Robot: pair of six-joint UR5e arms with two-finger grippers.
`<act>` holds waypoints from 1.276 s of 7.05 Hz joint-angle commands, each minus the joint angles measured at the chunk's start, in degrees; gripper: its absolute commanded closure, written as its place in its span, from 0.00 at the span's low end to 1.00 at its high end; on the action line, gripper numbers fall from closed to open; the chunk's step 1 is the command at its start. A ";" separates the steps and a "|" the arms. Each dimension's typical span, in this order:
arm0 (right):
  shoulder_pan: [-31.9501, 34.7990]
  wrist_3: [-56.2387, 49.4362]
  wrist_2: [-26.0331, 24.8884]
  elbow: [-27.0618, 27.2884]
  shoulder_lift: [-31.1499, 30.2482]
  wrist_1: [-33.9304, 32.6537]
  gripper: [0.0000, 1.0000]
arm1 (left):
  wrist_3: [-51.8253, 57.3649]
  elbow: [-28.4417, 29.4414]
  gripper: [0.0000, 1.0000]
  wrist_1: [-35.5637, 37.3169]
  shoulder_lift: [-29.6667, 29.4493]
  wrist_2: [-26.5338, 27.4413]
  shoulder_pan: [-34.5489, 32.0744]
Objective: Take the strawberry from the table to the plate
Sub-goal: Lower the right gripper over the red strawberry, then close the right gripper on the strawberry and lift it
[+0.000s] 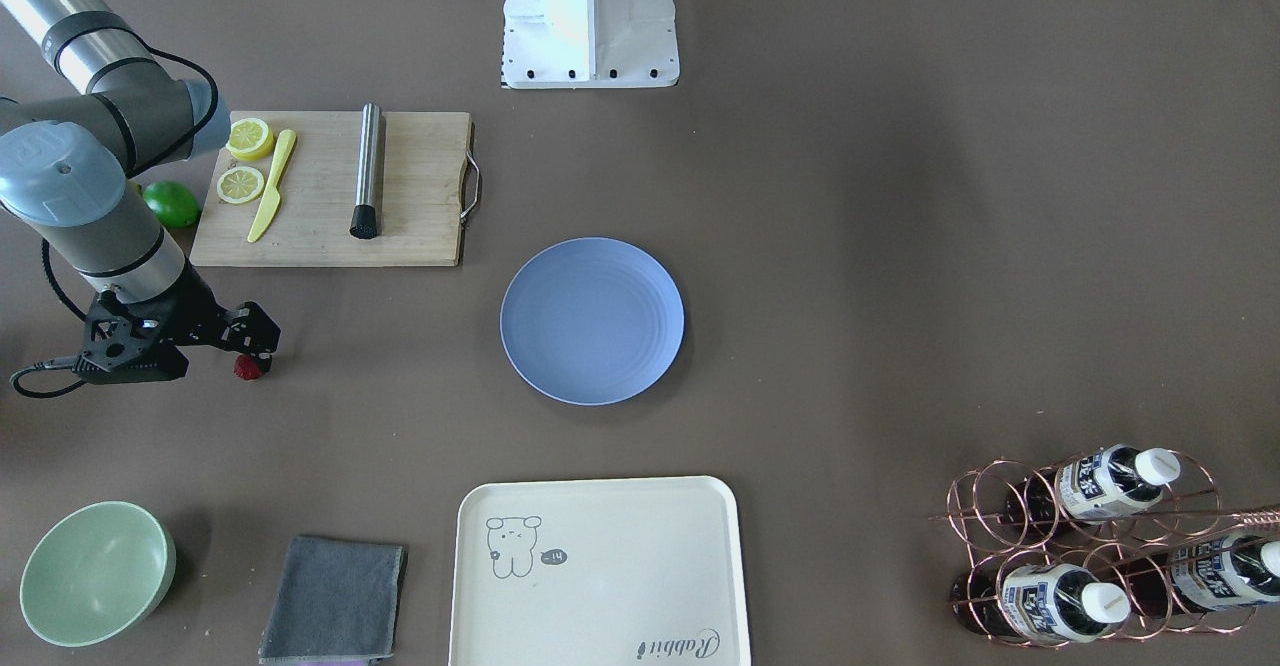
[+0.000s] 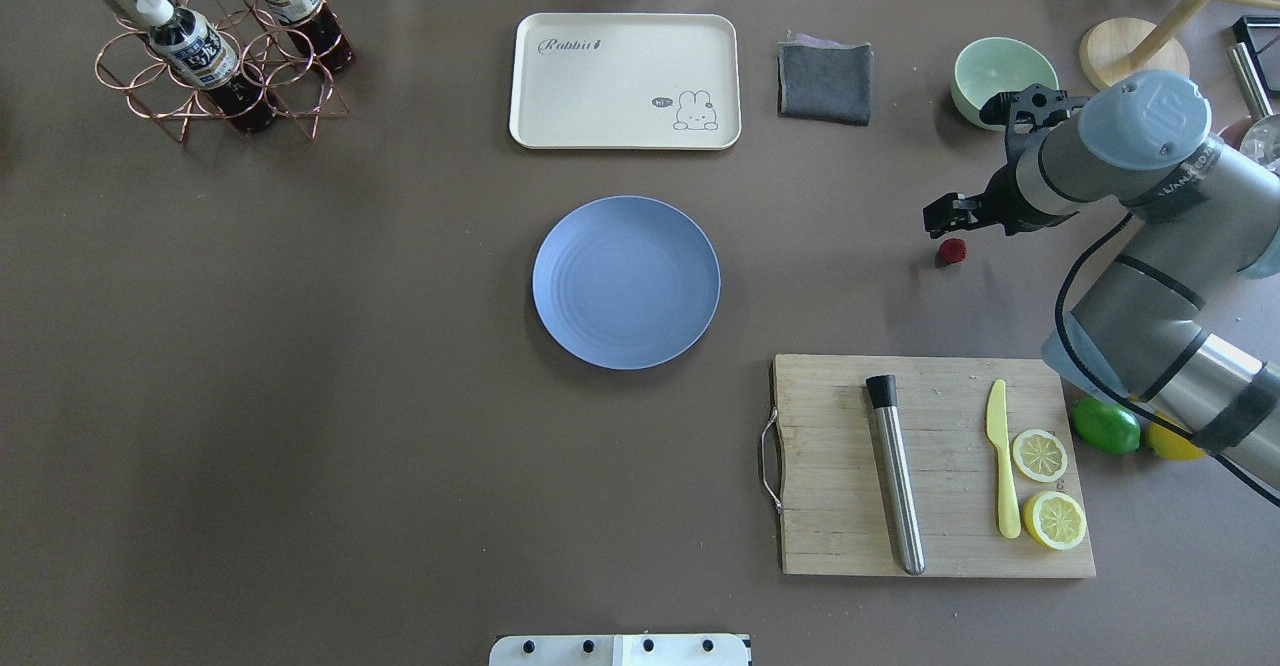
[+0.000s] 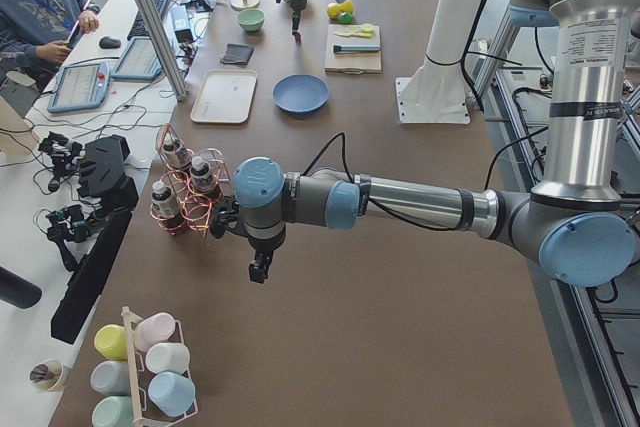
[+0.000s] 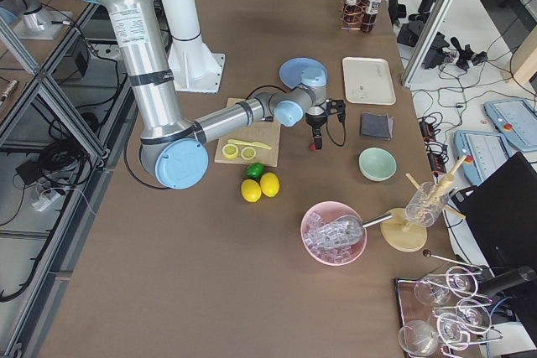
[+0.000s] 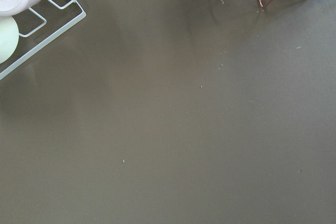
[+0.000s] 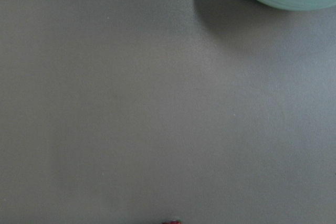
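Observation:
The strawberry [image 1: 247, 368] [image 2: 952, 250], small and dark red, lies on the brown table [image 1: 900, 246] well to the side of the pale blue plate [image 1: 592, 321] [image 2: 626, 281], which has nothing on it. My right gripper [image 1: 250, 344] [image 2: 955, 220] hangs just above the berry, fingers pointing down and spread apart, with nothing held. In the right wrist view only the berry's top [image 6: 171, 222] peeks in at the bottom edge. My left gripper [image 3: 258, 269] hovers over bare table beside the bottle rack, far from the plate; whether it is open or shut I cannot tell.
A wooden cutting board [image 2: 830, 506] carries a steel muddler, a yellow knife and lemon slices. A lime [image 2: 1106, 426] lies by it. A mint bowl [image 2: 1000, 76], a grey cloth [image 2: 825, 81] and a cream tray [image 2: 625, 81] stand at the far side, a copper bottle rack [image 2: 215, 56] far left.

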 commanded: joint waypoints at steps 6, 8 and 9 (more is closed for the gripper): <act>-2.95 4.98 -2.05 -0.27 0.14 1.20 0.97 | 0.06 -0.06 0.00 -0.01 0.57 -0.25 -0.06; -2.95 5.68 -1.97 2.00 0.23 0.68 1.00 | 0.06 -0.41 0.00 -0.09 1.44 -0.34 0.03; -2.95 10.56 -1.71 3.32 1.97 -0.11 1.00 | 0.06 -0.76 0.00 -0.10 1.71 -0.34 -0.06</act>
